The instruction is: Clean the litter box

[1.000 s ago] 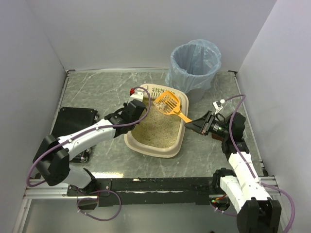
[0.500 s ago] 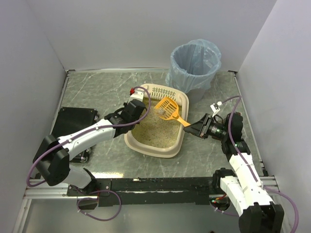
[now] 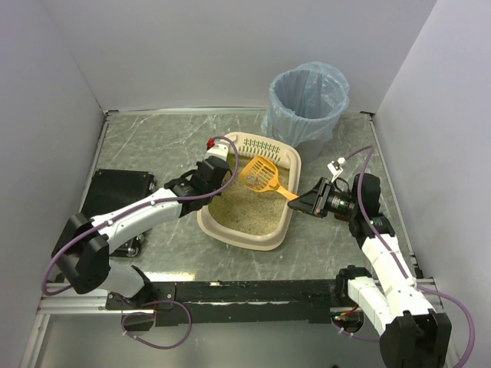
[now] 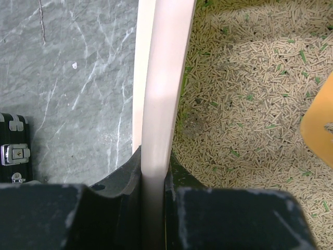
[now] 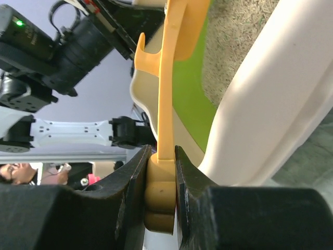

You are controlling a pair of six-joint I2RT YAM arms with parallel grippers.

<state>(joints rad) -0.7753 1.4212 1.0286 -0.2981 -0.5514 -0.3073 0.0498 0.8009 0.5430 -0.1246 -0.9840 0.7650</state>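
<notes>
- Found the litter box (image 3: 244, 239) flat on the grey marbled table (image 3: 153, 146), about mid-table, its slotted lip at the far end toward the bin (image 3: 307, 100).
- Saw beige pellet litter (image 4: 250, 104) with scattered green bits covering the floor, and a lime-green wall showing below the cream rim.
- Caught the left gripper (image 4: 153, 179) clamped narrowly on the box's left rim, one finger outside and one inside, both touching the plastic.
- Caught the right gripper (image 5: 161, 156) nearly closed on the handle end of the orange scoop (image 3: 261, 173), pads pressed against both flat sides.
- Noted the scoop raised over the far right part of the box, head tilted, handle crossing above the right rim; some greyish litter lay in the head.
- Placed the bin, grey with a light-blue bag, just beyond the box's far right corner; could not tell whether touching.
- Spotted a black case (image 3: 115, 195) on the table's left side, apart from the box.
</notes>
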